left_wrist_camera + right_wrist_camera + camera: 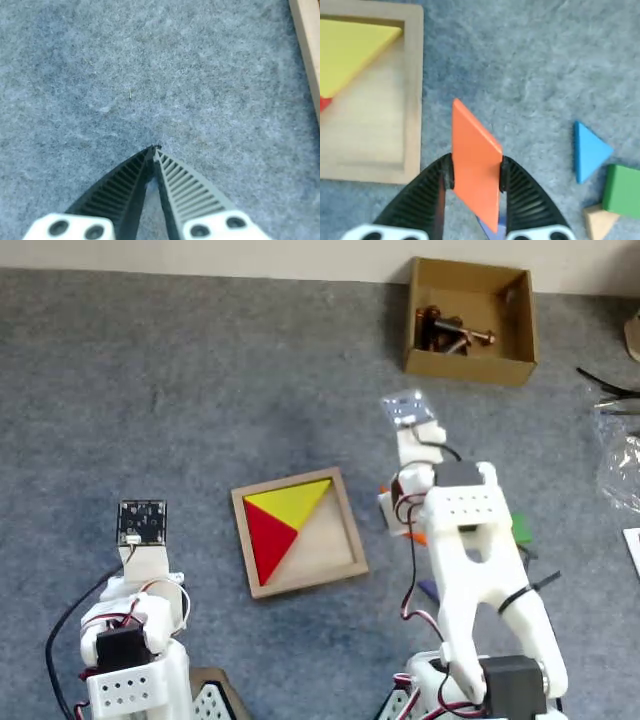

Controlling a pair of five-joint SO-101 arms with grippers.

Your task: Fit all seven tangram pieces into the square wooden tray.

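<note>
The square wooden tray lies mid-table with a yellow triangle and a red triangle inside it. My right gripper is shut on an orange parallelogram, held just beside the tray's rim. The yellow triangle shows in that view too. On the carpet past the gripper lie a blue triangle, a green piece and a tan triangle. A bluish piece peeks out under the orange one. My left gripper is shut and empty over bare carpet, left of the tray.
A cardboard box with copper-coloured parts stands at the back right. A clear plastic bag and cables lie at the right edge. The right arm covers most loose pieces in the high view. The tray's edge borders the left wrist view.
</note>
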